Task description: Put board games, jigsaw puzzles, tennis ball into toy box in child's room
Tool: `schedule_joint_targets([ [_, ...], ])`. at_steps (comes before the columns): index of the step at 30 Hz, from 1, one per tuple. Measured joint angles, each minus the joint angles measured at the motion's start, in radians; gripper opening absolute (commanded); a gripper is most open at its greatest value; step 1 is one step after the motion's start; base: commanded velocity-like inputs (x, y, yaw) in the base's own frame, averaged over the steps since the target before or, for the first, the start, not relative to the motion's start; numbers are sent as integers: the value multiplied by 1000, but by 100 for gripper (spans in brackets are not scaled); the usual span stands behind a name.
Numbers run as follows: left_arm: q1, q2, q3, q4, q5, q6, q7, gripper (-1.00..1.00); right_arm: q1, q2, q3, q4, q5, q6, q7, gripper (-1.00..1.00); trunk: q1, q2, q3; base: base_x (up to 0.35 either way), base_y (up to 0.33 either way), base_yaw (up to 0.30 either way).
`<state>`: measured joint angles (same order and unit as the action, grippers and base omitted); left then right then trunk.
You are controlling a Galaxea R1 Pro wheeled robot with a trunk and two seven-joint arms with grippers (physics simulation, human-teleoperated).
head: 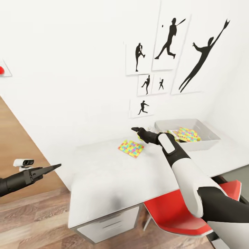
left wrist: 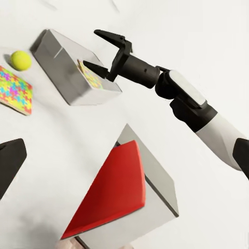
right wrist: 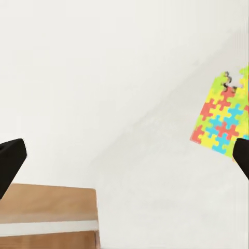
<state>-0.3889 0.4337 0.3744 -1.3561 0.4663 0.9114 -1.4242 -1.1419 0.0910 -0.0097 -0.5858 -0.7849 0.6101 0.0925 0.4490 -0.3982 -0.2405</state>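
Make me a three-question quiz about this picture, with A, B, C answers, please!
1. Where is the jigsaw puzzle that is not in the toy box?
A. flat on the table
B. on the red chair
C. on the floor

2. What colour is the tennis ball?
A. red
B. yellow-green
C. blue

3. How is the right gripper?
A. shut on the ball
B. shut on a puzzle
C. open and holding nothing

Answers:
1. A: the head view shows it lying on the pale tabletop, left of the box.
2. B: the left wrist view shows it yellow-green beside the puzzle.
3. C: the left wrist view shows its fingers spread with nothing between them.
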Motion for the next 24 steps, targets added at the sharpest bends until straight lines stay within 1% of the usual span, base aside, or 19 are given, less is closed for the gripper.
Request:
schedule_joint_targets([
  [5,0,0,0,0,0,0,0,100,0,0,0,0,0,0,0,100,0,0,4,249,108,244],
  [8,0,0,0,0,0,0,0,100,0,0,0,0,0,-1,1,100,0,0,7,234,-57,213],
  [11,0,0,0,0,0,0,0,100,0,-1,0,0,0,-1,1,100,0,0,10,154,-63,112],
  [16,0,-1,0,1,0,0,0,100,0,-2,0,0,0,-2,1,100,0,0,11,114,-139,30],
  [19,0,-1,0,0,0,0,0,100,0,-2,0,0,0,-1,1,100,0,0,14,99,-160,-67],
  [24,0,-1,0,0,0,0,0,100,0,-3,1,0,0,-1,1,100,0,0,18,37,-54,-47],
])
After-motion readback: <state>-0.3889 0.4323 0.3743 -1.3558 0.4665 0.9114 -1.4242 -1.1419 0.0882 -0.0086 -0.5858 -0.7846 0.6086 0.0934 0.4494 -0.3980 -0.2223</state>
